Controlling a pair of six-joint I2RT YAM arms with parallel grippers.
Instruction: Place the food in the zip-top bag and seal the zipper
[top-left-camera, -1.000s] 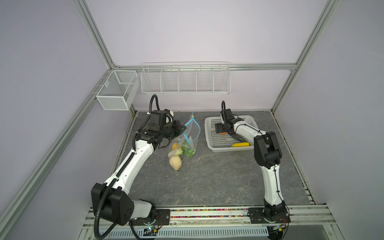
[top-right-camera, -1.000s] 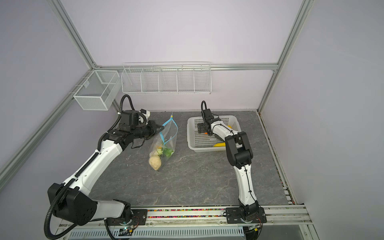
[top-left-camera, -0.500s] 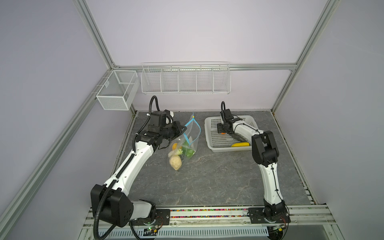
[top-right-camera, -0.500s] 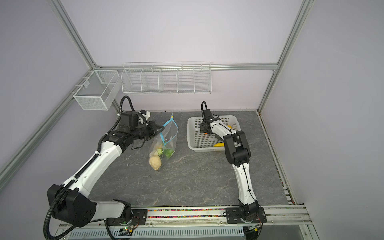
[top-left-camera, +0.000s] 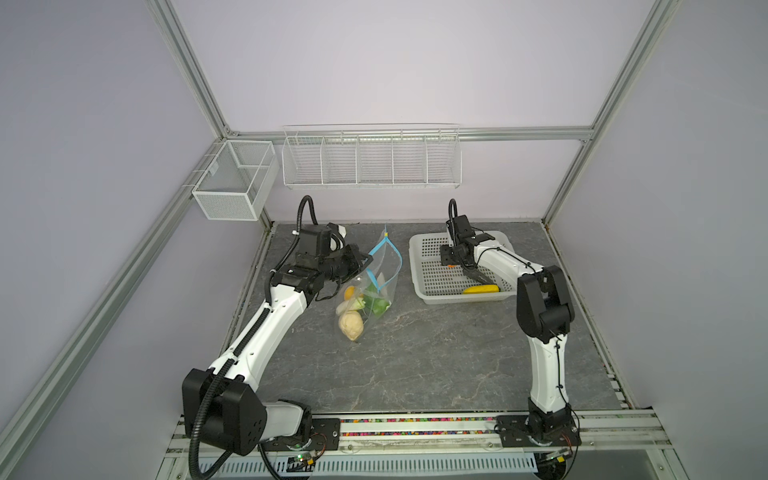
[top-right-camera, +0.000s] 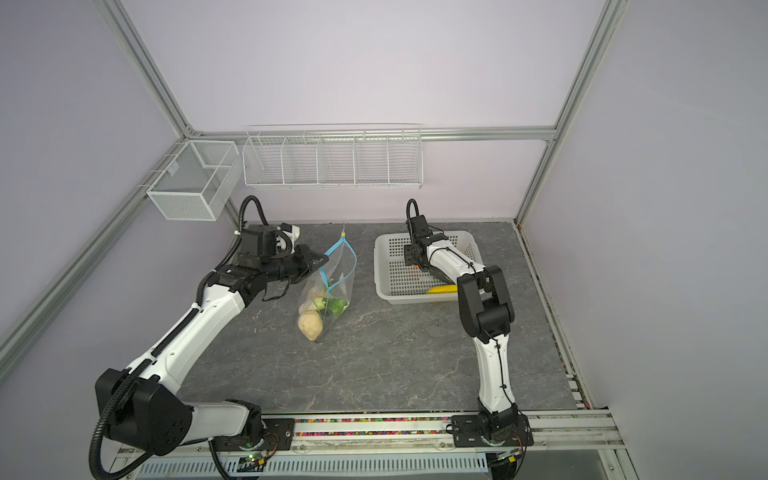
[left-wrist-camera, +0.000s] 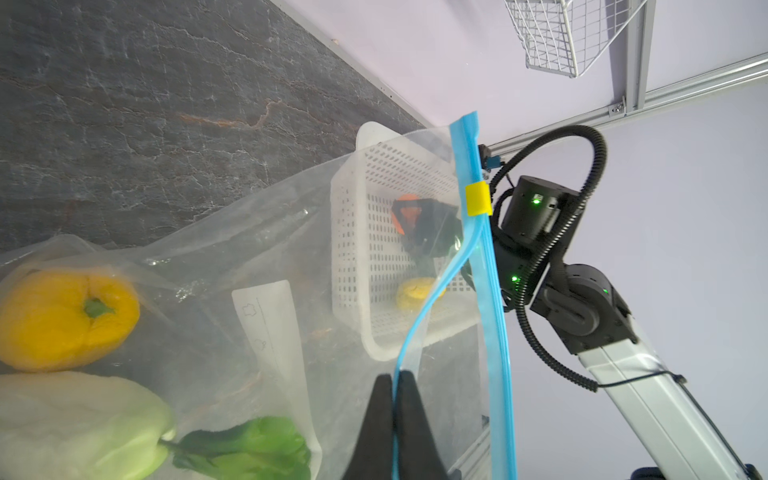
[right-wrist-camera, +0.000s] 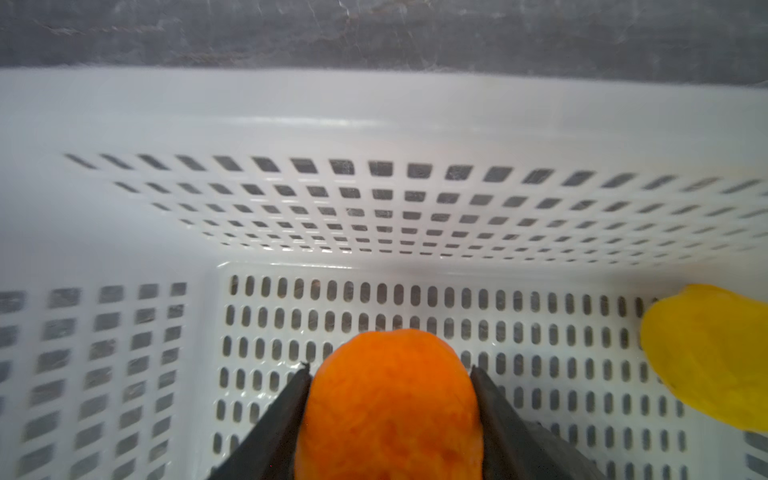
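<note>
Orange toy food (right-wrist-camera: 390, 407) sits low in the white basket (top-left-camera: 424, 257) at the far right of the table (top-left-camera: 415, 365), with the right fingers (right-wrist-camera: 278, 419) pressed against both its sides. 1 yellow piece (top-left-camera: 481, 289) lies by the basket's near wall. Left of the basket stands the zip-top bag (top-left-camera: 384, 270), several foods inside. The left fingers (left-wrist-camera: 374, 428) are clenched on 1 lip of its open blue zipper (left-wrist-camera: 478, 257). The step in hand looks like pickup. The next move calls for a lift clear of the wall, then a carry left to the bag's mouth.
</note>
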